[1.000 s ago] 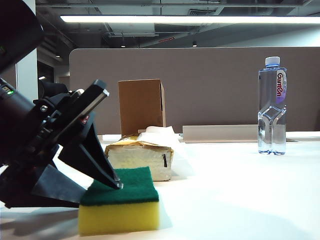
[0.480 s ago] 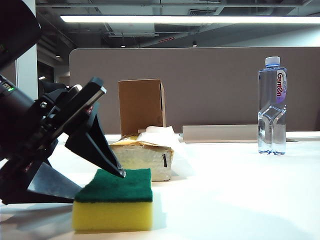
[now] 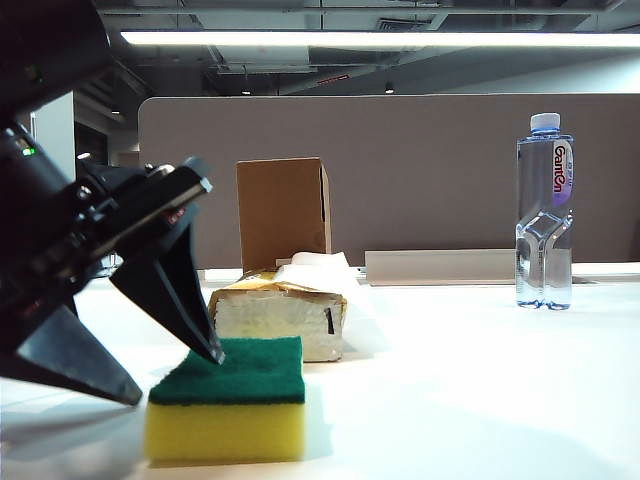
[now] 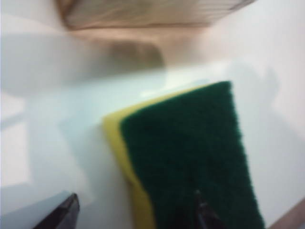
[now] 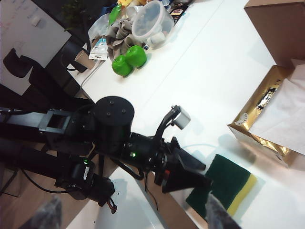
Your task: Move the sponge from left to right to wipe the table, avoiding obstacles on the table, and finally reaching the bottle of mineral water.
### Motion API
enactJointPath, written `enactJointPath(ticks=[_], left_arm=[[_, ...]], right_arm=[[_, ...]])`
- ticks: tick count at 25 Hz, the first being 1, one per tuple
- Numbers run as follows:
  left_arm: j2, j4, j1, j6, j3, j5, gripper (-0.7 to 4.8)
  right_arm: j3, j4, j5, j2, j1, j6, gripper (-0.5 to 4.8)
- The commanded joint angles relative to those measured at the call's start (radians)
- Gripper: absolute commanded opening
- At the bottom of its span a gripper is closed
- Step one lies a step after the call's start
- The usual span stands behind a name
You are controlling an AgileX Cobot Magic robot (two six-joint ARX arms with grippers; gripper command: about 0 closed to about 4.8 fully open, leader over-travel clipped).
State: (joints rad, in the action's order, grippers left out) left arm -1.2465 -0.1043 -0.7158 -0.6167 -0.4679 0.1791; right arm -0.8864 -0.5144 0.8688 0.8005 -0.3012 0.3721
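Yellow foam under a green scouring layer, the sponge (image 3: 227, 412) sits low and left of centre on the white worktop (image 3: 480, 400), and my left claw (image 3: 168, 375) stands part open at its left edge, one fingertip on the green top. It looks light and squashy; I'd pinch its long sides. My right claw (image 5: 128, 217) hangs open above. Behind: tissue pack (image 3: 282, 312), cardboard box (image 3: 283, 212), bottle (image 3: 545, 226) far right.
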Motion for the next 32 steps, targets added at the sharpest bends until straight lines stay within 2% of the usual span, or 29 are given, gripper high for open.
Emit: enactJointPath(ticks=[1,5,16,19,23,26,29,30,32], left_arm=[[0.045,-0.069,0.017,0.044,-0.044,-0.029,3.11],[0.132,-0.094,0.064,0.054,-0.055,-0.029,3.11],[0.422,-0.237,0.360,0.297,-0.056,-0.026,3.11],[0.478,-0.344,0.382,0.370,-0.085,-0.025,3.11],[0.500,-0.651,0.382,0.476,-0.252,-0.018,3.12],[0.500,-0.777,0.382,0.534,-0.353,-0.018,3.12],[0.500,-0.851,0.382,0.617,-0.429,-0.051,3.12],[0.500,-0.863,0.382,0.658,-0.450,-0.098,3.12],[0.500,-0.867,0.385,0.687,-0.463,-0.145,3.11]], right_arm=[[-0.004,0.010,0.010,-0.003,0.000,-0.006,3.87],[-0.004,0.010,0.010,-0.003,0.000,-0.006,3.87],[-0.004,0.010,0.008,-0.003,0.000,-0.014,3.87],[-0.004,-0.005,0.008,-0.003,-0.001,-0.014,3.87],[-0.004,-0.088,0.005,-0.002,-0.001,-0.014,3.87],[-0.004,-0.092,0.005,-0.002,-0.001,-0.014,3.87],[-0.004,-0.099,0.005,-0.002,-0.001,-0.014,3.87],[-0.004,-0.107,0.004,-0.002,-0.001,-0.014,3.87],[-0.004,-0.113,0.000,-0.002,-0.001,-0.014,3.87]])
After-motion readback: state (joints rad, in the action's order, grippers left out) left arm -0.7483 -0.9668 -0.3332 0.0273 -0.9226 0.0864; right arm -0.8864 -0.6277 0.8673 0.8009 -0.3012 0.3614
